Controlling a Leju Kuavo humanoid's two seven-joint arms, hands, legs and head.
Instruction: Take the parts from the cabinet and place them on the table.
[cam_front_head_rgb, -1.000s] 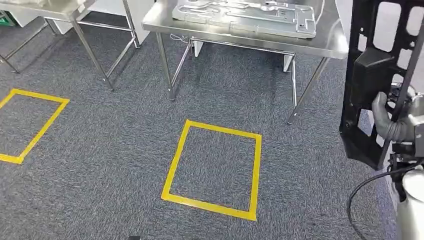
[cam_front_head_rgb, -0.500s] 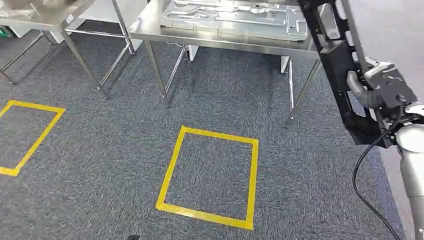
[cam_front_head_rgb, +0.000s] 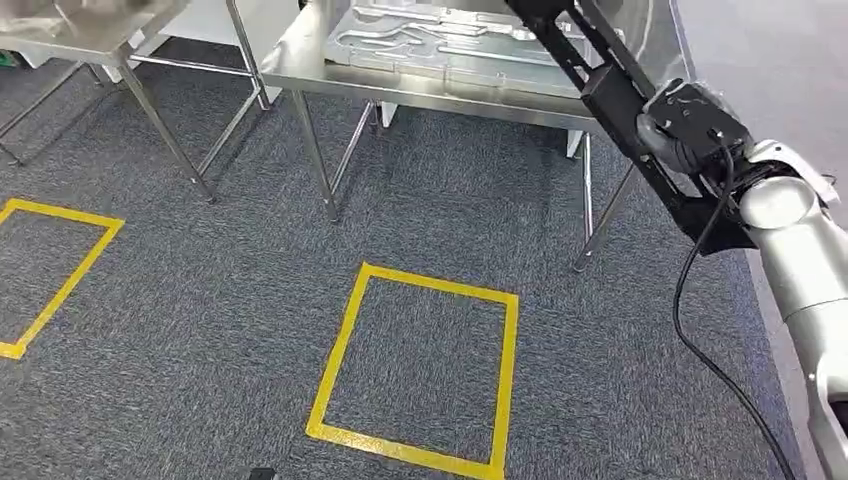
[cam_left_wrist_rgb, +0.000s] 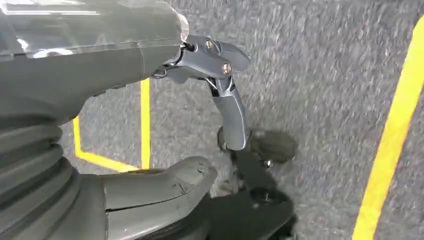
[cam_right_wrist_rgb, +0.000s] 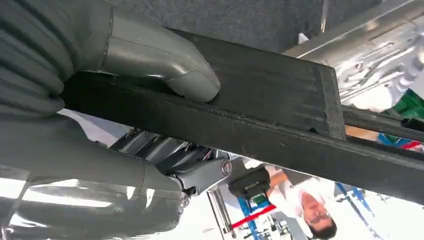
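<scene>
Our right hand (cam_front_head_rgb: 690, 128) grips the black frame part (cam_front_head_rgb: 600, 80) at two o'clock, tilted over the steel table (cam_front_head_rgb: 420, 85). It looks stiff, long and rather heavy; we judge its solid bar the best hold. Our left hand (cam_left_wrist_rgb: 220, 75) hangs spread, holding nothing.

matt black plastic part (cam_front_head_rgb: 600, 80); brushed, shiny steel table (cam_front_head_rgb: 300, 60); pressed silvery metal panel (cam_front_head_rgb: 420, 35); rough speckled grey carpet (cam_front_head_rgb: 200, 300).

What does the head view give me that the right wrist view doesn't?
Head view alone: the yellow floor square on the carpet, the steel table's legs, and the black part angled up over the tabletop. Right wrist view alone: the thumb pressed on the part's flat face. Both: the right hand gripping the black part, and the silver tray on the table.
</scene>
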